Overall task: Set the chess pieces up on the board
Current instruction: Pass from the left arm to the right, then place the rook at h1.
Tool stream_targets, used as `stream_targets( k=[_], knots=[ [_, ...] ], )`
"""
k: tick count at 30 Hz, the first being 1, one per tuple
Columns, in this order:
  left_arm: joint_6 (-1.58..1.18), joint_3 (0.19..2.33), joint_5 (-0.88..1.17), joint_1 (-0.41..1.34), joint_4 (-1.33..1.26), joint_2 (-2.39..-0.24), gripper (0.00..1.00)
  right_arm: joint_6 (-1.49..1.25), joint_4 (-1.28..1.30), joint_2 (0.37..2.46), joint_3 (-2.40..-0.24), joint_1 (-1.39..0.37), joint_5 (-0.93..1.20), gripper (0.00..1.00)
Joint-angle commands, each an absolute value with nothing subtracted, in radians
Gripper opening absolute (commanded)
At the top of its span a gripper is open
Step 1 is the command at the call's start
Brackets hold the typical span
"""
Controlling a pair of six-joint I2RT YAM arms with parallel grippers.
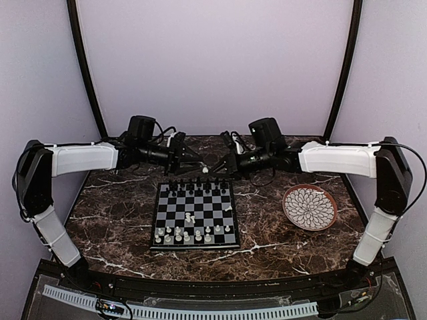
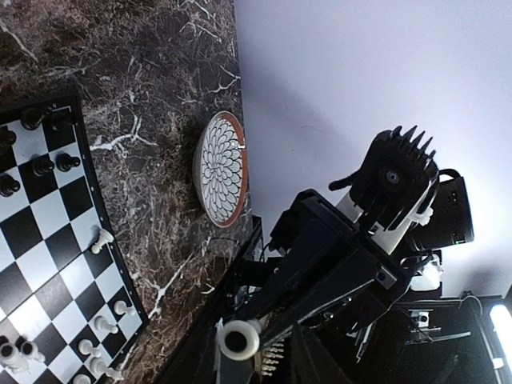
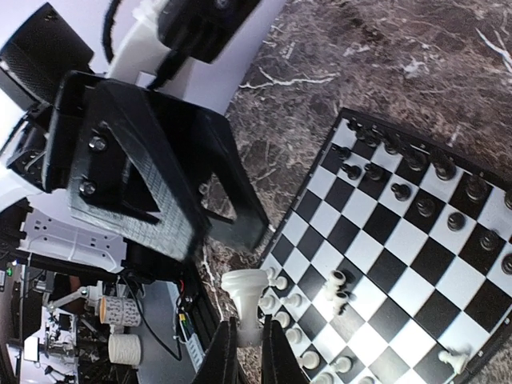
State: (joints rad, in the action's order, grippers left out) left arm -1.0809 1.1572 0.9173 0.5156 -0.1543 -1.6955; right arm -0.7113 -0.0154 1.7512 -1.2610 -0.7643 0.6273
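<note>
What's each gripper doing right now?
Left gripper: open, holding nothing.
Right gripper: closed on a white chess piece.

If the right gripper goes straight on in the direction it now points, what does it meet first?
Most likely the left gripper, which faces it close ahead. The white piece that the right gripper holds would probably touch it first, though depth is unclear.

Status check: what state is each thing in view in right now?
left gripper: open, empty.
right gripper: shut on a raised piece, white.
board: flat, partly set.
black pieces: standing on the far rows.
white pieces: mostly upright near side; tipped piece lies at the right edge.
plate: empty.
</note>
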Motion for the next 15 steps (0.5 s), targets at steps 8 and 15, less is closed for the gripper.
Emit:
stream_targets(
  k=[8,15],
  knots=[
    [-0.791,1.213,0.819,0.461,0.209,-1.612,0.36,-0.356,0.82,1.666,-1.461,-0.783,0.371,0.02],
    [-0.666,1.209,0.764,0.419,0.332,-1.584,0.36,-0.322,1.123,1.75,-1.606,-0.896,0.23,0.02]
  ],
)
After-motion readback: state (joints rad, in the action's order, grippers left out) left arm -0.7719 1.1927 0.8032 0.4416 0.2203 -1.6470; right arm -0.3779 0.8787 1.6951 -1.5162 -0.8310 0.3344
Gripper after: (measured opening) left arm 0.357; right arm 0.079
